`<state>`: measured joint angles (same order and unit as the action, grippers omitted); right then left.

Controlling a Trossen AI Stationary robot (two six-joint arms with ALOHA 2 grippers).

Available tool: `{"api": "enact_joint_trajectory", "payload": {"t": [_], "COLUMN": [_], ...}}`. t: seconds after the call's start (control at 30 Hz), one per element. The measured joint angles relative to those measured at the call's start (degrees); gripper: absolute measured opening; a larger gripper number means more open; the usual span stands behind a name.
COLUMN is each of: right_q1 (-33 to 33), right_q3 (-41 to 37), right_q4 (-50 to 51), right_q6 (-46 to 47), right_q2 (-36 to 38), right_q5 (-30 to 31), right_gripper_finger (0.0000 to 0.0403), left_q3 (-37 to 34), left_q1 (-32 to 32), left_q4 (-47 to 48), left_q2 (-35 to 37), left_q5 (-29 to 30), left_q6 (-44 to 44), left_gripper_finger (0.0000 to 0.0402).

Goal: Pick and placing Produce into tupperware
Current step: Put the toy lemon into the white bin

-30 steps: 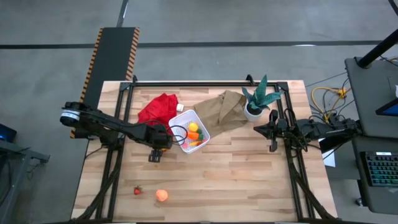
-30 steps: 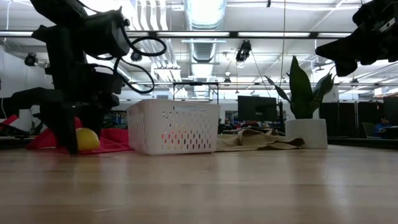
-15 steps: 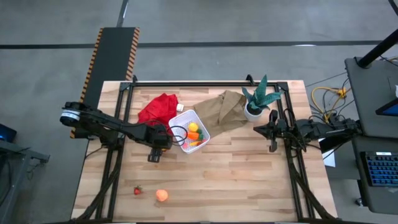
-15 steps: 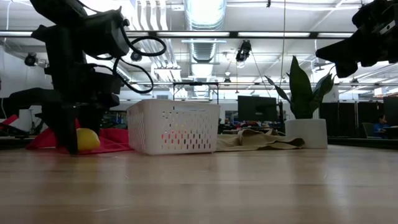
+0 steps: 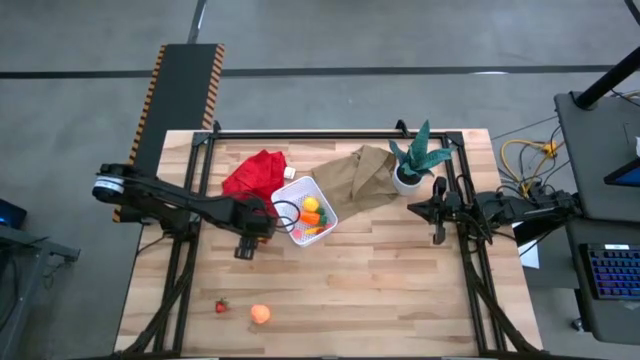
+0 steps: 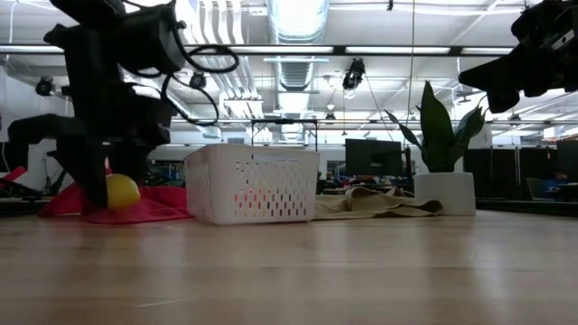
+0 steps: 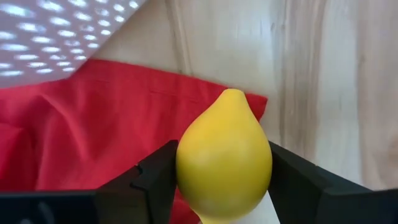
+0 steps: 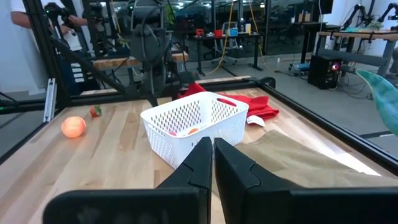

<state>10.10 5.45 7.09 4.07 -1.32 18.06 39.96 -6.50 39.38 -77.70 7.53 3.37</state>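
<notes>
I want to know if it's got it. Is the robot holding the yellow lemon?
Yes. The left gripper is shut on the lemon, one dark finger pressing each side, above the red cloth.

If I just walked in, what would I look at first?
Probably the yellow lemon pinched in the left gripper, just above the red cloth beside the white tupperware. Next, the peach-orange ball and red berry lying alone near the table's front edge. The right gripper waits, shut, at the right side.

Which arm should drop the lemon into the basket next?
Left: its gripper is shut on the lemon, right beside the basket. The right gripper is empty by the table's right side.
</notes>
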Motion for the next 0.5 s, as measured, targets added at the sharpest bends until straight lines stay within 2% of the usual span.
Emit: {"api": "enact_joint_trajectory", "payload": {"t": [0.3, 0.5], "right_q1": [0.0, 0.0], "right_q3": [0.0, 0.0], "right_q4": [0.0, 0.0], "right_q6": [0.0, 0.0], "right_q2": [0.0, 0.0], "right_q5": [0.0, 0.0], "right_gripper_finger": [0.0009, 0.0009], "left_q3": [5.1, 6.9], "left_q1": [0.0, 0.0], "left_q4": [2.0, 0.6], "left_q2": [8.4, 14.4], "left_q5": [0.6, 7.0], "left_q6": [-0.2, -1.1], "left_gripper_finger": [0.0192, 0.0192]}}
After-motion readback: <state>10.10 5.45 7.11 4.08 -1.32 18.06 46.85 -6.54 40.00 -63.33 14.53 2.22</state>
